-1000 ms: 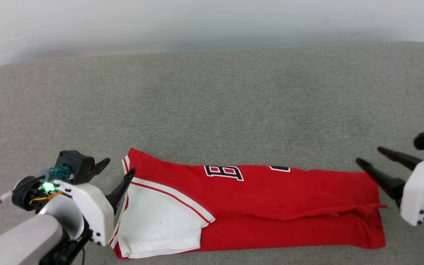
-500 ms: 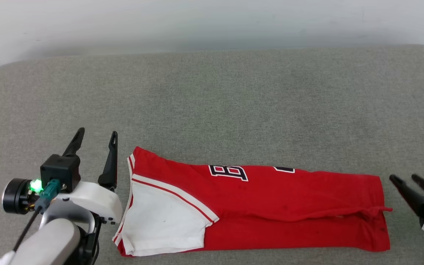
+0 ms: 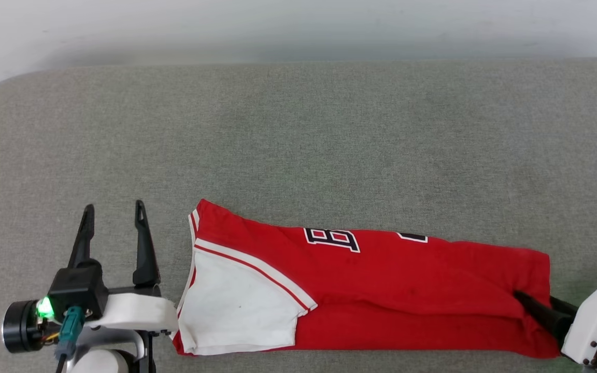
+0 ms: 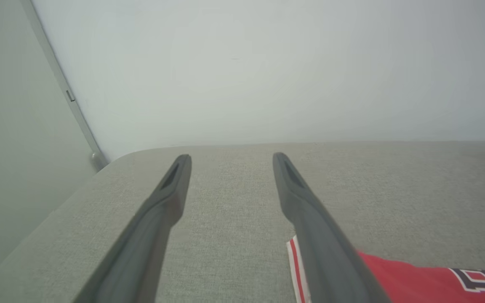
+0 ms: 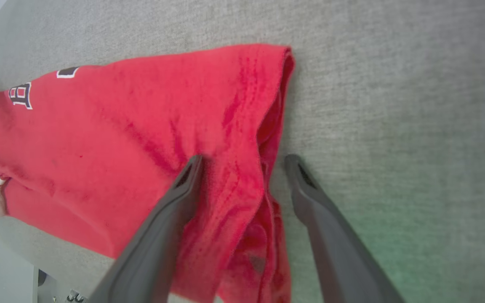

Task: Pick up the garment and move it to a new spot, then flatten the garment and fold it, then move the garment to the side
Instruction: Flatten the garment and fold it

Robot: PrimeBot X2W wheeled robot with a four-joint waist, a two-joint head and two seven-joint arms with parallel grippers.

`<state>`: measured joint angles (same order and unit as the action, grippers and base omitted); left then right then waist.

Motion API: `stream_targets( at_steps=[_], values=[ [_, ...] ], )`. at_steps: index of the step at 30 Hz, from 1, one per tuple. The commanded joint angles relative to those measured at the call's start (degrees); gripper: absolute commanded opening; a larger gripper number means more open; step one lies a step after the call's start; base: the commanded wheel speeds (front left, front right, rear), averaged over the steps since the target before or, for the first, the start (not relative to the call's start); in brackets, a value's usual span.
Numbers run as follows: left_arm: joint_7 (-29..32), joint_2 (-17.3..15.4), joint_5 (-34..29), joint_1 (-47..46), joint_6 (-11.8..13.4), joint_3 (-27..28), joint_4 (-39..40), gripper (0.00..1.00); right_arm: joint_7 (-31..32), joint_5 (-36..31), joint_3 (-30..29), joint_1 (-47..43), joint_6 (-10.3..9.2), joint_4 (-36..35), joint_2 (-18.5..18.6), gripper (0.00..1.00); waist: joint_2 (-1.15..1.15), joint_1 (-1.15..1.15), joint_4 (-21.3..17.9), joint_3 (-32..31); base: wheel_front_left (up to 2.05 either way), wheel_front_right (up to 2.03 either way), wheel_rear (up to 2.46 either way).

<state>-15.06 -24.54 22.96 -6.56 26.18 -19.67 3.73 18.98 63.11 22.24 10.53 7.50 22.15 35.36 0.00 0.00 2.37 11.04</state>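
1. We think we are in the fold step. The shirt [image 3: 381, 290] lies flat on the grey surface [image 3: 298, 129], near our side. It is already folded into one long strip that runs left to right.
2. The white sleeve [image 3: 236, 311] is at the left end, lying on top of the red. The hem [image 5: 283, 75] is at the right end.
3. Our right claw [image 3: 537, 300] is wide open and holds nothing. In the right wrist view, one finger is over the red cloth and the other is over the grey surface. The hem edge sits between them.
4. Our left claw [image 3: 114, 206] is wide open too, and empty. It is just beside the sleeve end, not touching the shirt, with its fingers pointing away from us.
5. Next, we guess the right claw must go down and pinch the hem. It should catch all the layers, not just the top one. The hem looks bunched and wrinkly there, so a layer could slip out.
6. The left claw may need to grab the sleeve end too, so the strip does not slide or twist.
7. Around us, a white wall [image 3: 298, 26] stands behind the surface. We see nothing else lying in the way. The shirt looks close to the near edge, so a pull toward us could drag it off.
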Motion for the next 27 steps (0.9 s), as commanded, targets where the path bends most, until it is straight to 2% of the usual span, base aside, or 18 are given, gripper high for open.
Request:
stream_targets(
  at_steps=[1,8,9,10,11,12,13,16,21,27],
  values=[
    [-0.13,1.23,-1.29,1.35,-0.57,1.30,0.06,1.00,1.86,0.50,2.48,-1.41,-0.02,0.60,-2.20,1.00,0.00,0.00,0.07,0.04,0.00,0.00,0.00],
    [-0.14,8.75,-9.50,6.56,-4.41,8.88,1.01,1.00,3.87,1.68,6.76,-0.76,0.08,0.83,-4.58,1.00,0.00,0.00,0.32,-0.27,0.00,0.00,0.00],
    [-0.14,9.57,-10.45,7.17,-5.07,9.70,0.96,1.00,3.74,1.69,7.15,-0.41,0.08,0.95,-4.69,0.91,0.00,0.00,0.33,-0.34,0.00,0.00,0.00],
    [-0.14,10.44,-11.48,7.63,-5.56,10.60,1.09,1.00,3.63,1.68,7.47,-0.05,0.08,0.93,-4.71,0.38,0.00,0.00,0.35,-0.42,0.00,0.00,0.00],
    [-0.14,11.13,-12.60,8.17,-6.13,11.27,1.13,1.00,3.43,1.69,7.71,0.33,0.09,0.86,-4.66,0.00,0.00,0.00,0.39,-0.53,0.00,0.00,0.00],
    [-0.14,11.13,-12.60,8.17,-6.13,11.27,1.13,1.00,3.43,1.69,7.71,0.33,0.09,0.86,-4.66,0.00,0.00,0.00,0.39,-0.53,0.00,0.00,0.00],
    [-0.13,12.51,-14.41,9.10,-7.26,12.14,1.16,1.00,2.88,1.76,7.99,1.08,0.09,0.61,-4.17,0.00,0.00,0.00,0.51,-0.80,0.00,0.00,0.00],
    [-0.14,13.94,-16.80,10.14,-8.94,13.36,1.11,1.00,1.82,1.67,7.48,2.40,0.05,0.40,-2.24,0.00,0.00,0.00,0.61,-1.19,0.00,0.00,0.00],
    [-0.13,15.69,-19.02,11.46,-10.01,14.32,1.46,1.00,0.43,1.86,6.26,3.80,-0.03,-0.08,0.38,0.00,0.00,0.00,0.56,-1.90,0.00,0.00,0.00],
    [-0.13,17.20,-20.48,13.44,-11.50,15.27,1.34,1.00,1.18,1.90,3.97,3.69,-0.03,0.59,5.90,0.00,0.00,0.00,0.14,-3.37,0.00,0.00,0.00]
  ],
)
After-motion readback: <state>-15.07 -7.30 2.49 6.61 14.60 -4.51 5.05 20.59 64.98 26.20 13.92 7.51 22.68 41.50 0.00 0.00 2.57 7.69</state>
